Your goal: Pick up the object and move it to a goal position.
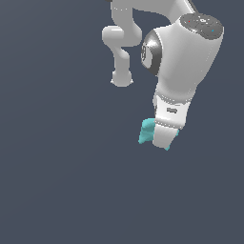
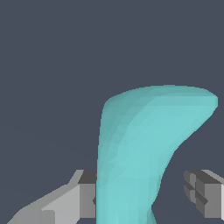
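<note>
So the white two-finger gripper [image 1: 162,143] on the white Panda arm [image 1: 183,62] is down around the small turquoise blocky object with the angular, curved lobes [image 1: 147,131]. In the exterior view the piece pokes out on the exterior view's left of the fingers, with a sliver at the tip too. In the wrist view the object [image 2: 144,148] sits between the grey finger pads [image 2: 87,197]: one touches it, the other stands apart, so the claw is partly spread and not clamped yet. I'd say the reach is done; closing, lifting and carrying to the goal (no marker visible anywhere) remain.
</note>
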`<state>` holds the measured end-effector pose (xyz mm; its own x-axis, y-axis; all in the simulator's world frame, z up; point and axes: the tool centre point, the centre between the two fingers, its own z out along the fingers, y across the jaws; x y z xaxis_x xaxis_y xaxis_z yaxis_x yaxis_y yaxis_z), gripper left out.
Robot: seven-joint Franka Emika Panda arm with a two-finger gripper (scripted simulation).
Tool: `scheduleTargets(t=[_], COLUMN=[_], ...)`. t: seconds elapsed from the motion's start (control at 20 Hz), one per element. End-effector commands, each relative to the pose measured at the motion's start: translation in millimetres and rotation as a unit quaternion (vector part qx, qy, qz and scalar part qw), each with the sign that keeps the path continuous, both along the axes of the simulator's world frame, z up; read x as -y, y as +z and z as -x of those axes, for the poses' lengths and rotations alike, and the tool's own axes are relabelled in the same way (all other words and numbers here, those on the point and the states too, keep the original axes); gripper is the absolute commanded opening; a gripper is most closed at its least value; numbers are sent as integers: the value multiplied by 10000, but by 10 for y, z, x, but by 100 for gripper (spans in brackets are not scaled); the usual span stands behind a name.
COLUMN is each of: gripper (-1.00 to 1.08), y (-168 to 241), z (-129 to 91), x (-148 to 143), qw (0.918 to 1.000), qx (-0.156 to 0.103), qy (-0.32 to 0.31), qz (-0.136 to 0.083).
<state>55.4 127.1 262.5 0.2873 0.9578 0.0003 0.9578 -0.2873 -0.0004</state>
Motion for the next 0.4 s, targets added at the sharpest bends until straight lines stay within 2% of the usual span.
scheduleTargets(t=[0.0, 0.35], gripper=[-100, -100], y=[45, 86], z=[-47, -94], x=[-14, -32], qw=[10000, 10000], qx=[2, 1], qy=[-1, 1], qz=[0, 2])
